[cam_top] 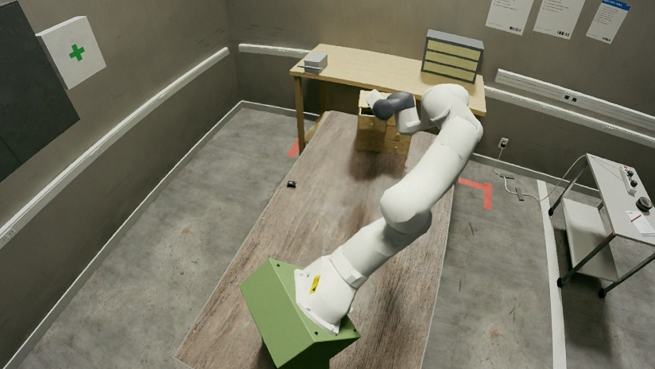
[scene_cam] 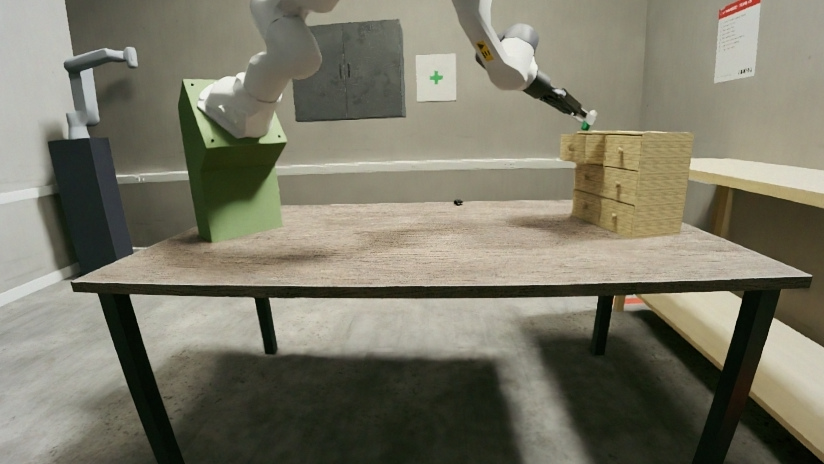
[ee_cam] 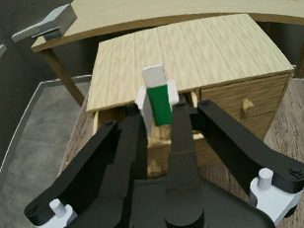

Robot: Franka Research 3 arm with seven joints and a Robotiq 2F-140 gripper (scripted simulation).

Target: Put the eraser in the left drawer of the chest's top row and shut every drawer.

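Dim room, soft dark shadows under table; wrist pic blurry.

The 1 end effector tilts downward, seemingly clamped.

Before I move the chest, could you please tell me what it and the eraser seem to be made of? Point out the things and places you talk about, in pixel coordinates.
The chest (cam_top: 383, 137) (scene_cam: 663, 184) (ee_cam: 183, 58) looks like pale, matte wood, judging by its streaky grain. The eraser (ee_cam: 159, 105), green and white, seems rubber or plastic; its flat, shineless faces don't settle which.
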